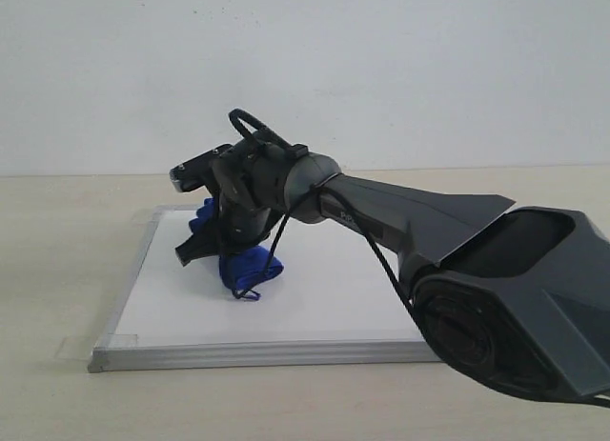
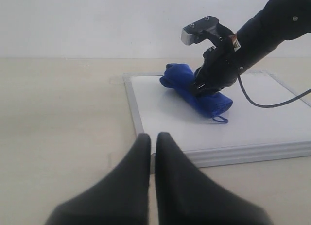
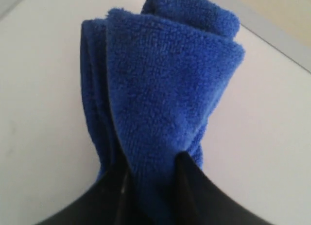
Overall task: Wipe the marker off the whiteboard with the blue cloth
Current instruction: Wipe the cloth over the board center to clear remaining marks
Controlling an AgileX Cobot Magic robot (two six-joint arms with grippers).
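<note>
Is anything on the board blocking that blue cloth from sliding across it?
Nothing visible does. The right gripper clamps the blue cloth, which rests on the whiteboard, and the white surface around it is bare. The left gripper sits off the whiteboard, near its edge.

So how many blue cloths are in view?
1. The blue cloth lies bunched on the whiteboard, toward its left side in the exterior view, pinched in the right tool. The arm hides part of the board, so another may be hidden.

A plain white wall (image 1: 381, 60) stands behind a pale beige table (image 1: 57, 270); the light is soft and even.
</note>
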